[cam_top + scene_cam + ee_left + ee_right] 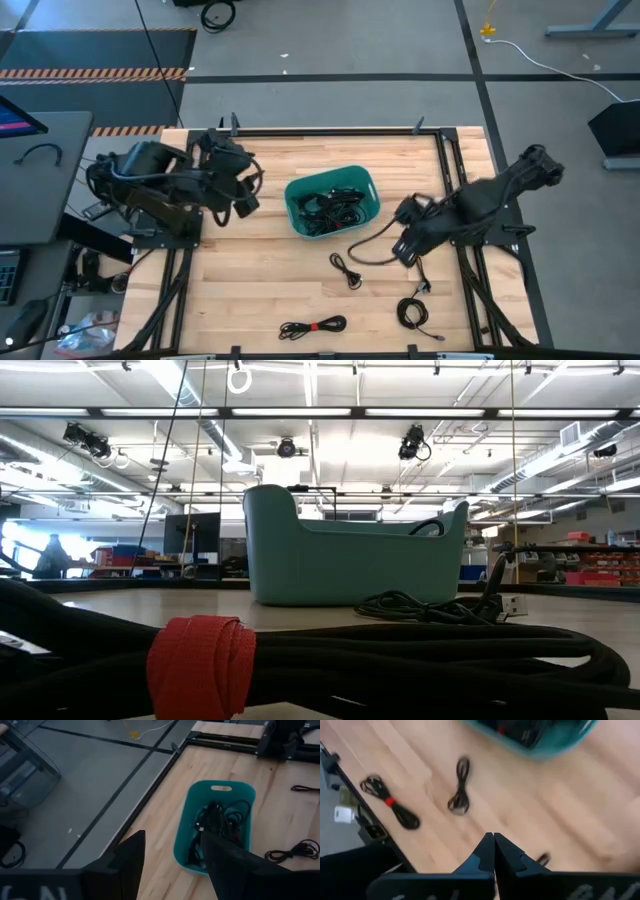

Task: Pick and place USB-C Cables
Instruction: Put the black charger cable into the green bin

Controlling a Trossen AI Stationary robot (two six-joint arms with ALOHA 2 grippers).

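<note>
Above bare wood, right fingers (493, 851) pressed together, empty; left fingers (226, 860) apart.

A: We count three loose USB-C cables on the bench, rest are a black tangle (330, 207) inside the teal bin (366, 180).

B: Where are the loose ones?

A: Small folded cable (346, 269) just in front of the bin. Red-tied cable (313, 327) stretched flat near the front edge. Tight coil (411, 313) toward the front right.

B: We also see the red tie close up in the low view (200, 665), around a thick black bundle.
</note>
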